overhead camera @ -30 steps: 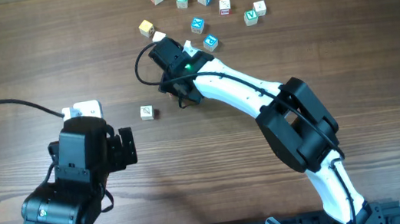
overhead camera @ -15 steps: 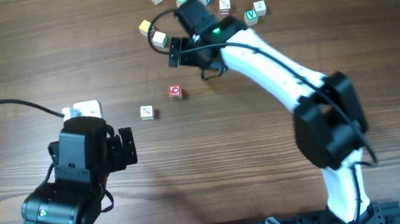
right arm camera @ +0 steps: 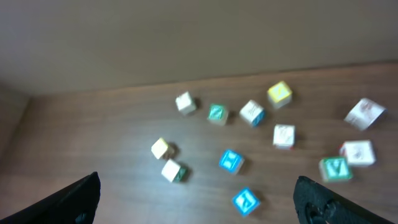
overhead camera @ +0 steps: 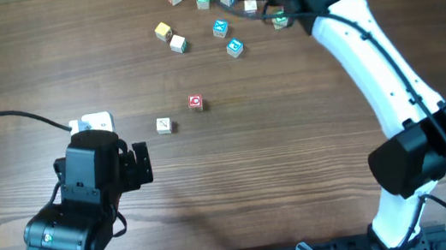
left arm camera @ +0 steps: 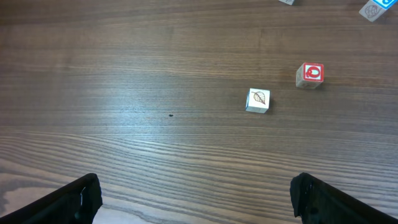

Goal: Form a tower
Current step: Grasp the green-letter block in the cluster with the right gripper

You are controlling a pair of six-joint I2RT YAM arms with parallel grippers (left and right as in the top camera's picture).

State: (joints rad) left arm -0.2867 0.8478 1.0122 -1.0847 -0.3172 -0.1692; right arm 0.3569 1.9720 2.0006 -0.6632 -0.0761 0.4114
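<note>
Right jaws: spread wide with nothing between them. The dark fingertips (right arm camera: 78,202) frame a blurred wrist view.
Left jaws: wide open as well, with the fingertips (left arm camera: 74,199) over bare wood and nothing held.
Stacking: nothing sits on anything. Every cube in view lies single on the counter (overhead camera: 310,131).
Red-marked cube (overhead camera: 195,103): white sides, with a red frame and a red letter on top. It sits just off the counter's centre toward 10 to 11 o'clock, well apart from both jaws.
Leaf cube (overhead camera: 164,126): white with a thin leaf drawing on top. It is near the red-marked cube at its 8 o'clock, not touching.
Pale yellow cube (overhead camera: 162,32): out at 11 o'clock on the counter. A white cube (overhead camera: 178,43) is just beside it at its 4 o'clock.
Scattered cubes (overhead camera: 220,28): spread from 12 to 1 o'clock by the far edge, with blue, green, yellow and white tops. From overhead the right wrist partly covers them.
Right arm (overhead camera: 369,54): stretched long from its base at 4 o'clock up to 12 to 1 o'clock, wrist above the scattered cubes.
Left arm (overhead camera: 84,186): folded in at 8 o'clock, low and close to its base.
Cable (overhead camera: 6,119): black, curving in from 9 o'clock to the left arm.
</note>
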